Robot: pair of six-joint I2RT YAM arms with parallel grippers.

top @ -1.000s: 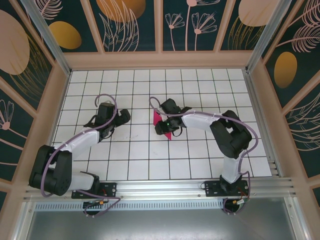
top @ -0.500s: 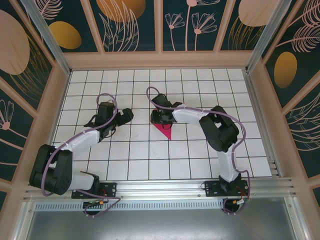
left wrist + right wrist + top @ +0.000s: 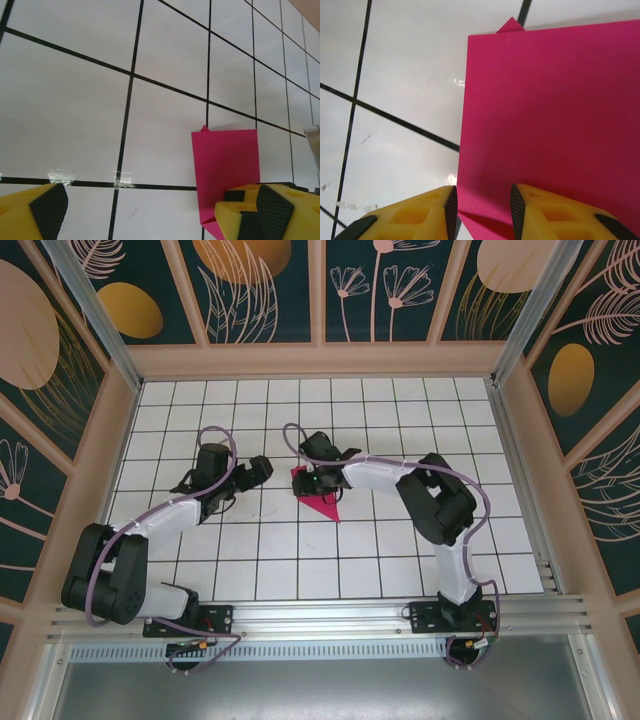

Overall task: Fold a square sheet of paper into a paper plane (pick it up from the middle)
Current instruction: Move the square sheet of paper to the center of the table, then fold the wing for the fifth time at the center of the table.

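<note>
Okay, the folded pink paper [image 3: 318, 492] lies mid-frame in the top view. With the right gripper [image 3: 482, 202] narrowed and straddling its edge, I'd press that crease slowly and evenly. Just left of it, the left gripper [image 3: 150, 210] hangs wide open.

the folded paper [image 3: 323, 506] lies flat on the table [image 3: 300, 560] near its middle — right gripper [image 3: 482, 207] over it, left gripper [image 3: 258, 472] to its left, apart.

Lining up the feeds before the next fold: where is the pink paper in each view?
Top external: paper near the picture's centre.
Left wrist: paper at lower right.
Right wrist: paper across the right side, from near the top down to the bottom edge.
Shared landmark: the black-gridded white table under it. Both wrist views also show a small tab at the paper's far corner.
</note>
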